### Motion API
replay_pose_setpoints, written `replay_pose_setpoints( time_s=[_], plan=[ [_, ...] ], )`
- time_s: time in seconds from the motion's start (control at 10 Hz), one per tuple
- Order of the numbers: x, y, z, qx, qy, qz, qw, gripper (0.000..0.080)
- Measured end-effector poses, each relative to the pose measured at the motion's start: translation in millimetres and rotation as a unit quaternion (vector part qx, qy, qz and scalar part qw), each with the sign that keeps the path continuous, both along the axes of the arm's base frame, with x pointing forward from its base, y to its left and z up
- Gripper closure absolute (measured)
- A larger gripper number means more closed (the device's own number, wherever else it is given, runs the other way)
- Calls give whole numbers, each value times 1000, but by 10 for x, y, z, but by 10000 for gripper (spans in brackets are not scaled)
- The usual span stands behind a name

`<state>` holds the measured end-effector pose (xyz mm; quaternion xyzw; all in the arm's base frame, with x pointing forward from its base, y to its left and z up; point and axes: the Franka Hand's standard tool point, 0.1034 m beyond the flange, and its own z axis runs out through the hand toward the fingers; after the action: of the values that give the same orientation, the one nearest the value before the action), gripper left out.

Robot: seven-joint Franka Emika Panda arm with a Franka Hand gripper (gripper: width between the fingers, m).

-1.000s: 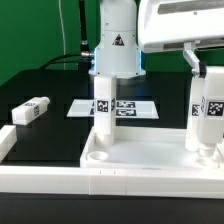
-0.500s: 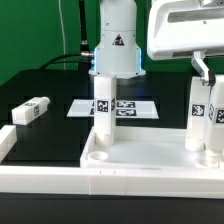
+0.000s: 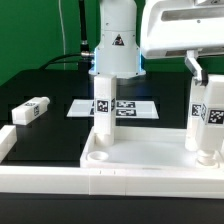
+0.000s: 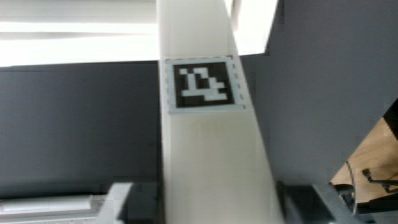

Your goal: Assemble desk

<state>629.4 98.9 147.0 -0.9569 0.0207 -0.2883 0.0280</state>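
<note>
At the near corner of the tabletop [image 3: 150, 157], on the exterior view's right, I see the held leg [image 3: 208, 115] standing upright, its lower end down at the tray floor just inside the raised rim. I cannot tell whether it is seated there. The gripper [image 3: 202, 78] comes down onto its upper part. In the wrist view the grey fingers [image 4: 128, 204] sit one on each side of this leg [image 4: 205, 150], pinching it, with its square tag facing the camera. At the tabletop's far corner on the exterior view's left I see a second leg [image 3: 102, 115], upright and free of the gripper, with its tags facing front. Off the tabletop, beyond its edge on the exterior view's left, a loose leg [image 3: 30, 110] lies on its side on the black table [image 3: 60, 135]. Beyond the tabletop's far edge the marker board [image 3: 135, 108] lies flat.
</note>
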Motion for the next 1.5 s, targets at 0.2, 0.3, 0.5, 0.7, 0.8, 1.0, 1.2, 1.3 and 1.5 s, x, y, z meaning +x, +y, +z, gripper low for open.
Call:
replay_pose_setpoints(
  time_s=[0.2, 0.3, 0.5, 0.7, 0.8, 1.0, 1.2, 1.3, 1.5],
  plan=[
    [-3, -3, -19, -1, 1, 0, 1000, 504],
    [-4, 1, -20, -1, 0, 0, 1000, 504],
    [-8, 24, -25, -1, 1, 2, 1000, 504],
    [-2, 36, -35, -1, 1, 3, 1000, 504],
    [-14, 48, -70, -2, 3, 4, 1000, 504],
    [-39, 69, -142, -4, 8, 6, 1000, 504],
    [-56, 84, -180, -5, 5, 8, 1000, 504],
    [-62, 85, -182, -7, -11, 8, 1000, 504],
    [-67, 81, -181, -8, -24, 8, 1000, 504]
  ],
)
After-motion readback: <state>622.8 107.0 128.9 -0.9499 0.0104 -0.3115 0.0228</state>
